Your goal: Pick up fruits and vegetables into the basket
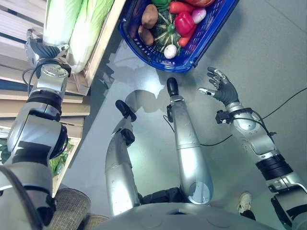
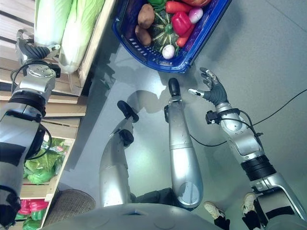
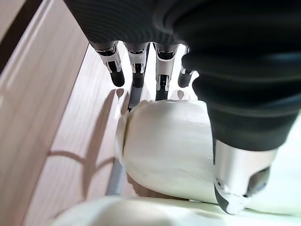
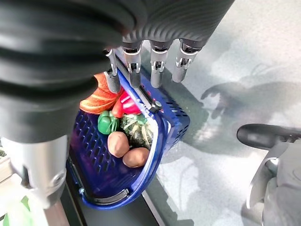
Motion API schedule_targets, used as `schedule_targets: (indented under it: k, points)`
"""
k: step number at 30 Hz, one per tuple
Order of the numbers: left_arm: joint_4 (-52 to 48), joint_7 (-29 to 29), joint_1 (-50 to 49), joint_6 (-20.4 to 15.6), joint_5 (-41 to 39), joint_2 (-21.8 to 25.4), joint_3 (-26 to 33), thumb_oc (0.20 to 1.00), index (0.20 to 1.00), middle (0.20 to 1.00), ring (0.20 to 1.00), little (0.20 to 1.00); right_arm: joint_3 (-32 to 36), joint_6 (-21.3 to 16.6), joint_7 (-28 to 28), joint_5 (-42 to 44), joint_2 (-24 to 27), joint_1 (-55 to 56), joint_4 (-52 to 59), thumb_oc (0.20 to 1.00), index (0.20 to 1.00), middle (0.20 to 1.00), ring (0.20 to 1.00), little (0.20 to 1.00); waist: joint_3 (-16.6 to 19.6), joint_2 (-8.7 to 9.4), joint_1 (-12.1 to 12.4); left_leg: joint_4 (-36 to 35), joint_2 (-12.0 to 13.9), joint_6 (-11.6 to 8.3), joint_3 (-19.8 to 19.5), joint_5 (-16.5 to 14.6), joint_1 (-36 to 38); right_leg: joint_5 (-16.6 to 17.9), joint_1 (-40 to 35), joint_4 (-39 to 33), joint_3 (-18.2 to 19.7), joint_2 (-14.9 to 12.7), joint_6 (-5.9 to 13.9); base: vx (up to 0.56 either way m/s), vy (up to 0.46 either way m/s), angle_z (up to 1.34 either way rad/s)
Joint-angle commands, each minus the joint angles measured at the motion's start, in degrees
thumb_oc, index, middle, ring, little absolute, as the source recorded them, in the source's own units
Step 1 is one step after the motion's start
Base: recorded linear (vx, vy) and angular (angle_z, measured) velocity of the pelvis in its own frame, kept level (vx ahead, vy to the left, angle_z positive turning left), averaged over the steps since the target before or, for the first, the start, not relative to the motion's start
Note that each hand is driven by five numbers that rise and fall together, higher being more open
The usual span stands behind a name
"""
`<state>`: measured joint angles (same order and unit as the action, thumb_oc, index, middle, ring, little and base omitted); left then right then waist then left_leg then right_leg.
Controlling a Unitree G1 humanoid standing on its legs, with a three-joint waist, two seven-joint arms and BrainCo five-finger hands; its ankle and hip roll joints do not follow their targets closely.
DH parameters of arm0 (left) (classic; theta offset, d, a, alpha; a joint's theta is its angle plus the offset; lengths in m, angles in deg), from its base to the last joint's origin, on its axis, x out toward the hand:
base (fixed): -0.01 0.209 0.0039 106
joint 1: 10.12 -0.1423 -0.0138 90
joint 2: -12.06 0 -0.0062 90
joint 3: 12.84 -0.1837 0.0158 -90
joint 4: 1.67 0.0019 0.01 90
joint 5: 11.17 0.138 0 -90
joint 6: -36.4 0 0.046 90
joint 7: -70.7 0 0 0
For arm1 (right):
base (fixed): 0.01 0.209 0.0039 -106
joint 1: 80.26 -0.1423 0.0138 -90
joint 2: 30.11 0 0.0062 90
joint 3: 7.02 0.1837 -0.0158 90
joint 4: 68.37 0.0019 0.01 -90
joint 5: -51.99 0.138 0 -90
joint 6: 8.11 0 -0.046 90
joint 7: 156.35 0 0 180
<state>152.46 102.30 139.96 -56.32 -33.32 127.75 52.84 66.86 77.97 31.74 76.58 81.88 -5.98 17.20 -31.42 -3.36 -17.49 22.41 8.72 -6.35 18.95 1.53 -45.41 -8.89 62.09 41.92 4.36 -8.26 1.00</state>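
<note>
The left hand (image 3: 141,66) reaches over a cabbage (image 3: 164,146) in the wooden crate (image 1: 98,52), fingers straight. The right hand (image 1: 221,87) hangs open near the blue basket (image 1: 192,55).

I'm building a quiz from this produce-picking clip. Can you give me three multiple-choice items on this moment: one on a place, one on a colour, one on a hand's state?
1. Where is the left hand?
A. At the cabbages in the wooden crate
B. Inside the basket
C. Flat on the floor

2. What colour is the basket?
A. Green
B. Blue
C. Yellow

3. How is the right hand?
A. Shut on a potato
B. Curled on the basket's rim
C. Open, holding nothing

Key: 1 A, its fingers reach over a pale cabbage; 2 B, its mesh walls are blue; 3 C, its fingers are spread above the floor beside the basket.
</note>
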Motion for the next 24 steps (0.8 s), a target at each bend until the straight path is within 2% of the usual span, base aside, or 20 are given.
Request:
schedule_targets:
  k: [1,3,5,12,15,20,24]
  points:
    - [-12.7,-17.1,7.1,-14.2,-4.0,-4.0,-1.8,1.000,1.000,1.000,1.000,1.000,0.2,-3.3,-1.8,-1.0,-0.4,3.6,1.4,1.000,1.000,1.000,1.000,1.000,1.6,0.48,-3.7,9.8,-0.1,0.62,1.4,-9.7,-0.2,2.4,-2.5,-5.4,0.2,1.4,2.75,0.01,0.008,0.05]
    - [-13.1,-22.6,6.6,-13.9,-6.8,-4.5,-2.1,1.000,1.000,1.000,1.000,1.000,0.7,-3.3,-2.5,-1.1,-0.3,4.1,1.3,1.000,1.000,1.000,1.000,1.000,1.6,0.41,-3.9,9.7,0.0,0.69,1.7,-9.7,0.2,2.4,-2.8,-5.4,0.2,1.3,2.82,0.01,0.004,0.02]
    - [-12.9,-26.8,6.6,-12.0,-7.9,-4.7,-2.8,1.000,1.000,1.000,1.000,1.000,1.1,-2.7,-2.9,-0.4,0.0,4.3,1.9,1.000,1.000,1.000,1.000,1.000,1.6,0.33,-4.1,9.3,-0.1,0.66,2.0,-9.6,0.7,2.6,-3.0,-5.7,0.1,1.2,2.94,0.00,0.000,0.00]
    - [-10.5,-29.2,7.0,-6.5,-4.9,-3.7,-5.3,1.000,1.000,1.000,1.000,1.000,2.5,-0.4,-4.4,1.2,1.6,4.8,3.2,1.000,1.000,1.000,1.000,1.000,1.6,-0.12,-5.2,8.9,0.0,0.58,3.0,-9.3,1.8,2.9,-3.1,-5.8,0.8,1.1,2.90,0.01,0.026,0.00]
    - [-9.1,-26.9,7.9,-4.2,-3.2,-2.9,-6.5,1.000,1.000,1.000,1.000,1.000,2.6,-0.3,-4.8,2.1,2.4,5.1,3.1,1.000,1.000,1.000,1.000,1.000,1.6,-0.23,-5.7,8.7,0.1,0.45,3.2,-9.1,2.0,2.9,-3.1,-5.9,1.3,1.2,2.79,0.01,0.010,-0.07]
    - [-8.2,-19.4,8.8,-2.3,-0.3,-2.4,-6.3,1.000,1.000,1.000,1.000,1.000,2.1,-1.9,-4.9,2.7,2.8,6.2,2.3,1.000,1.000,1.000,1.000,1.000,1.6,-0.11,-5.9,8.9,0.2,0.47,3.2,-9.3,2.3,2.6,-3.4,-5.7,1.6,1.5,2.51,0.01,-0.016,-0.05]
    - [-7.4,-12.5,9.6,-3.5,-0.4,-2.7,-4.9,1.000,1.000,1.000,1.000,1.000,0.8,-3.4,-3.8,2.8,2.1,6.1,1.3,1.000,1.000,1.000,1.000,1.000,1.6,0.23,-5.6,8.9,0.4,0.38,3.2,-9.2,2.6,2.4,-3.9,-5.9,1.3,1.5,2.33,-0.01,-0.053,-0.03]
